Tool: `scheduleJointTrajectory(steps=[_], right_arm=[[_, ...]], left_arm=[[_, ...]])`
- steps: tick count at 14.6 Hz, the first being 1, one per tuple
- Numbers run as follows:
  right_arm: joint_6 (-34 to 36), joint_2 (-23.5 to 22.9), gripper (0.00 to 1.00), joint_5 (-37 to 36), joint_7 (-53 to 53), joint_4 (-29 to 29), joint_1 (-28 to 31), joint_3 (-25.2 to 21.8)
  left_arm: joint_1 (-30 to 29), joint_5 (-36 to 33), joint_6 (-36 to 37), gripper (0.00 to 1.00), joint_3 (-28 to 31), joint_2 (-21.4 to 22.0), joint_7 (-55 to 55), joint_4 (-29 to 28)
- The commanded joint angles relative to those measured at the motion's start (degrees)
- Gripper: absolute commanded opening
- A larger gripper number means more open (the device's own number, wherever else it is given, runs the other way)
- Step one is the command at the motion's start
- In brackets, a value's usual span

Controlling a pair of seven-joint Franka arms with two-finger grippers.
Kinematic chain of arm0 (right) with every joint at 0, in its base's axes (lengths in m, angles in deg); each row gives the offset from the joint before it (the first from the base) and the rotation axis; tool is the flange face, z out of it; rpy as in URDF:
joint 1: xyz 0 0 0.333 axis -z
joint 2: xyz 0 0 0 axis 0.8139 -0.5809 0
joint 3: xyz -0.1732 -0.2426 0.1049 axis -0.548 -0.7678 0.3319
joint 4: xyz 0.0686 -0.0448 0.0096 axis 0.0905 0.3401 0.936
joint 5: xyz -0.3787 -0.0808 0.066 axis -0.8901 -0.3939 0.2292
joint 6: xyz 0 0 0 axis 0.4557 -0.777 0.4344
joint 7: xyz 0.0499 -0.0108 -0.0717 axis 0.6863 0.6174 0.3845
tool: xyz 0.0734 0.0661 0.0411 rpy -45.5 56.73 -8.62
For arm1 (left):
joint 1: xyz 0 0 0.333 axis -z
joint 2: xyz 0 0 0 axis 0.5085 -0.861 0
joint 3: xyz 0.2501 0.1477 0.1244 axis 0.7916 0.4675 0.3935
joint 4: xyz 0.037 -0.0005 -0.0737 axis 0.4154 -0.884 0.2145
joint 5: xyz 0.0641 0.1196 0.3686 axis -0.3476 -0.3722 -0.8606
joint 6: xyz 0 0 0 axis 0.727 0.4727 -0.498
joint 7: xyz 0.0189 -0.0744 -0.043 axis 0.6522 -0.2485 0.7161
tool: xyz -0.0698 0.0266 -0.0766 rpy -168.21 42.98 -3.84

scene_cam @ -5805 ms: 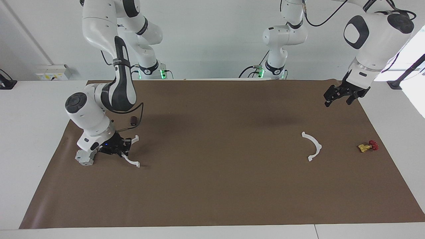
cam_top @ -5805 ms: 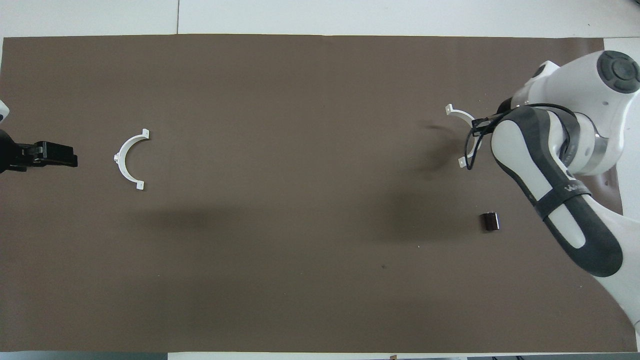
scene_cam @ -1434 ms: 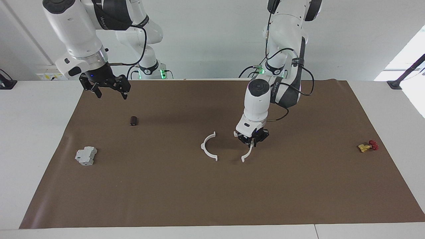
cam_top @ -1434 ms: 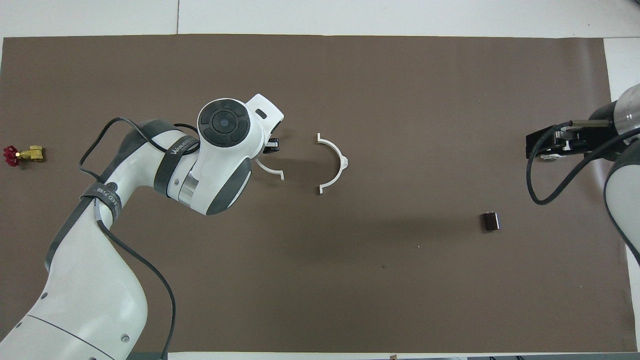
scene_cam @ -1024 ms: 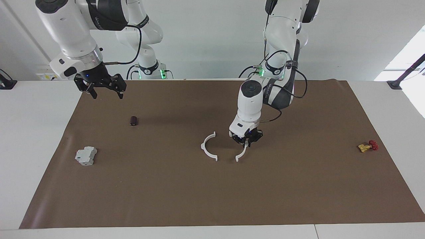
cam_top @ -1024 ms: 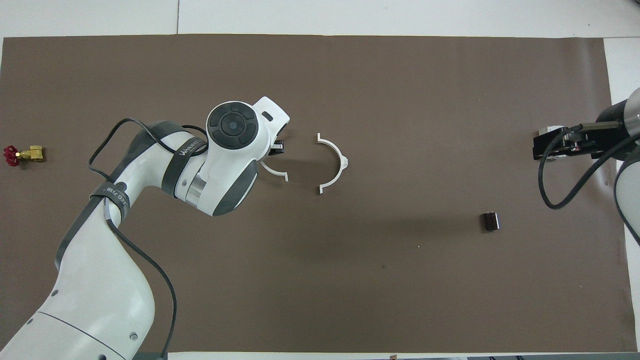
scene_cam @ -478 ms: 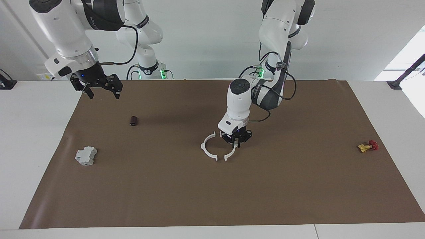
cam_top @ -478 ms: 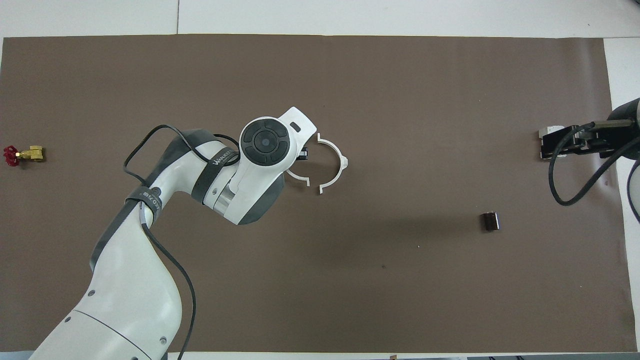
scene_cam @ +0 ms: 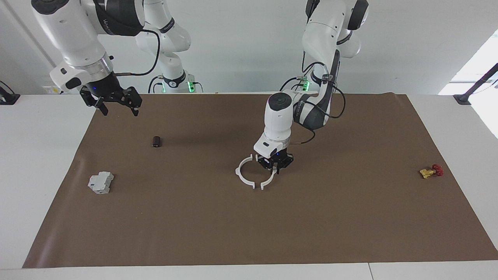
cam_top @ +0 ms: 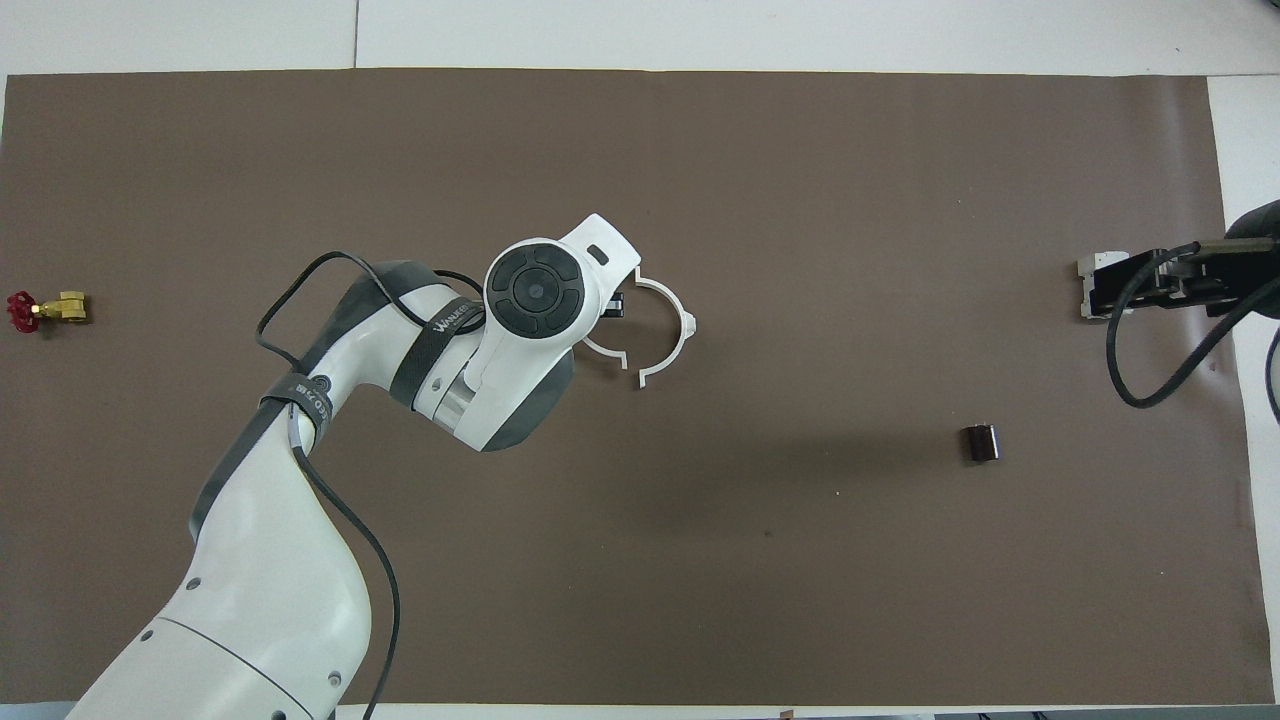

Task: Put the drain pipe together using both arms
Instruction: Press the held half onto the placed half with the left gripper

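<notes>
Table (scene_cam: 350,217): brown mat, work area mid-table.
Left arm (scene_cam: 307,112): reaches to mid-table; left gripper (scene_cam: 277,168) low, clamped on 1 half-ring (scene_cam: 268,179), presenting its open side to mate.
Right arm (scene_cam: 78,35): waits; right gripper (scene_cam: 113,102) raised over mat edge at its own end, fingers spread, holding nothing, clear of joining.
Other half-ring (scene_cam: 242,177): flat on table; ends nearly meet held half, small gap at tabs; ring not yet closed.
</notes>
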Motion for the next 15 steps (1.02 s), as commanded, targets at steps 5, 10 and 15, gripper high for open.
scheduleJointTrajectory(steps=[5, 10, 15], right_arm=[[-0.1, -0.3, 1.0, 1.0, -1.7, -0.7, 1.0, 0.4], [-0.1, -0.3, 1.0, 1.1, -1.7, -0.7, 1.0, 0.4], [-0.2, -0.3, 1.0, 1.1, -1.6, -0.7, 0.9, 0.4]], left_arm=[[2.0, -0.9, -1.4, 0.0, 0.6, -0.8, 0.8, -1.1], [2.6, -0.9, -2.7, 0.0, 0.6, -0.7, 0.8, -2.0], [2.5, -0.8, -4.6, 0.0, 0.4, -0.7, 0.4, -3.0]])
